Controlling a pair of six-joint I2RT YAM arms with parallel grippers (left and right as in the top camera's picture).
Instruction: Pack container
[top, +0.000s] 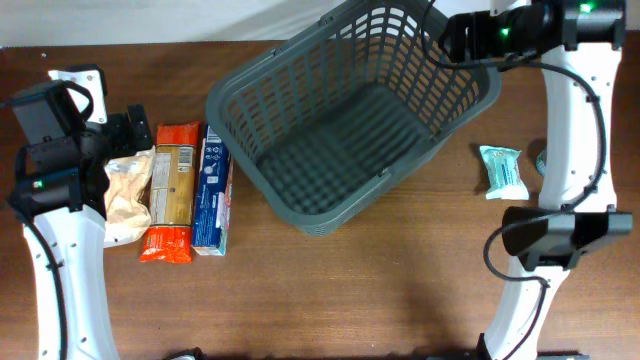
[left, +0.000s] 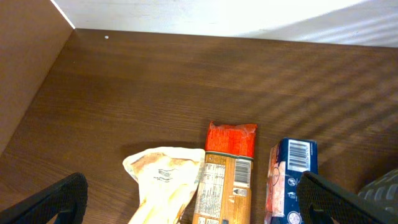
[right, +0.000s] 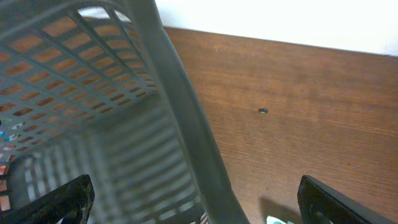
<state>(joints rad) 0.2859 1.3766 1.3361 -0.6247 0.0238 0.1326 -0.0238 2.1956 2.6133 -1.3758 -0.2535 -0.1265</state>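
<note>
The container, a large dark grey lattice basket (top: 350, 110), stands tilted at the table's back middle and looks empty. My right gripper (top: 450, 38) is open above its far right rim; in the right wrist view the rim (right: 186, 124) runs between the open fingers (right: 196, 208), and whether they touch it cannot be told. My left gripper (top: 135, 130) is open over the far ends of a cream bag (top: 128, 190), an orange-red packet (top: 170, 190) and a blue box (top: 212, 190). In the left wrist view the bag (left: 165, 180), packet (left: 227, 174) and box (left: 289, 180) lie between the open fingers (left: 193, 205).
A teal packet (top: 500, 170) lies on the table right of the basket; its tip shows in the right wrist view (right: 277, 219). A small grey round thing (top: 540, 158) is partly hidden behind the right arm. A basket corner (left: 385, 186) shows at the left wrist view's right edge.
</note>
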